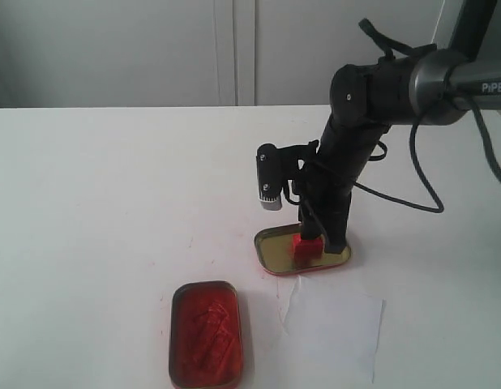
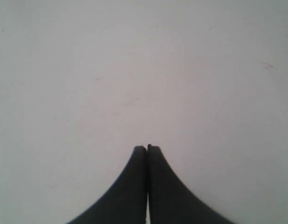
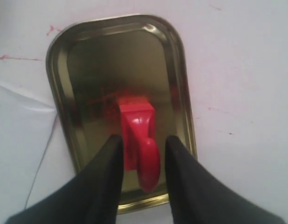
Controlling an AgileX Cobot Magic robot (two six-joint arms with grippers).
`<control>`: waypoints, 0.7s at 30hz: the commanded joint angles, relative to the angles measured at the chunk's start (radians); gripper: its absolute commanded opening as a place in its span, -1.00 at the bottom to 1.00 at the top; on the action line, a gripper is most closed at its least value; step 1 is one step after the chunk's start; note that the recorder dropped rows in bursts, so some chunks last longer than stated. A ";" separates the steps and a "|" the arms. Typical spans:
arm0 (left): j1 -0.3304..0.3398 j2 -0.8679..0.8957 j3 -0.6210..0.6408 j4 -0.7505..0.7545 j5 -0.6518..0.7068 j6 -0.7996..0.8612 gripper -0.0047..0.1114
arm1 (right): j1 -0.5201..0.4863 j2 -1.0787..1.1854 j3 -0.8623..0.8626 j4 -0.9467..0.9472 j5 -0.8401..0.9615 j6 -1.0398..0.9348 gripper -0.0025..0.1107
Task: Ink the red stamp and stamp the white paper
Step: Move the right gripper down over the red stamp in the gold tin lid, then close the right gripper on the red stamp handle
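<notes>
Red stamp (image 1: pixel 306 246), exterior view: stands in a brass-coloured tin lid (image 1: pixel 275 250), block base down, handle up, in the lid's right half.
Tin lid, exterior view: on the white worktop (image 1: pixel 113 186), right of the middle, closer to the near edge than the far one.
Right gripper (image 1: pixel 317 240), exterior view: arm enters over the far right corner and points steeply down into the lid, fingertips level with the stamp.
Ink tin (image 1: pixel 176 336), exterior view: at the near edge, left of the lid and apart from it; filled with rumpled red ink.
White paper (image 1: pixel 336 332), exterior view: flat at the near edge, right of the ink tin; its far edge is just beside the lid's near rim, contact can't be told.
Left gripper (image 2: pixel 147 148), left wrist view: fingers pressed together, only a hairline seam between them; bare worktop (image 2: pixel 134 70) beneath.
Right gripper (image 3: pixel 144 138), right wrist view: jaws apart, straddling the stamp's handle; one finger (image 3: pixel 109 158) is right at the stamp's side, a sliver of lid shows between the knob and the other. Not clamped.
Red stamp (image 3: pixel 134 116), right wrist view: base on the lid floor (image 3: pixel 111 60), red smears around it.
White paper (image 3: pixel 18 154), right wrist view: beside one long rim of the lid.
Worktop, right wrist view: red flecks (image 3: pixel 13 58) near the lid.
</notes>
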 commanded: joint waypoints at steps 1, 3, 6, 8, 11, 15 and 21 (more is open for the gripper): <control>0.001 -0.003 0.010 0.000 0.016 -0.002 -0.92 | 0.002 0.014 -0.005 -0.010 -0.007 -0.011 -0.42; 0.001 -0.003 0.010 0.000 0.016 -0.002 -0.92 | 0.002 0.016 -0.005 -0.012 -0.007 -0.011 -0.42; 0.001 -0.003 0.010 0.000 0.016 -0.002 -0.92 | 0.002 0.020 -0.005 -0.012 -0.007 -0.011 -0.42; 0.001 -0.003 0.010 0.000 0.016 -0.002 -0.92 | 0.002 0.026 -0.005 -0.012 -0.007 -0.011 -0.42; 0.001 -0.003 0.010 0.000 0.016 -0.002 -0.92 | 0.002 0.038 -0.005 -0.012 -0.003 -0.011 -0.42; 0.001 -0.003 0.010 0.000 0.016 -0.002 -0.92 | 0.002 0.048 -0.005 -0.012 -0.003 -0.008 -0.42; 0.001 -0.003 0.010 0.000 0.016 -0.002 -0.92 | 0.002 0.048 -0.005 -0.012 -0.003 -0.008 -0.42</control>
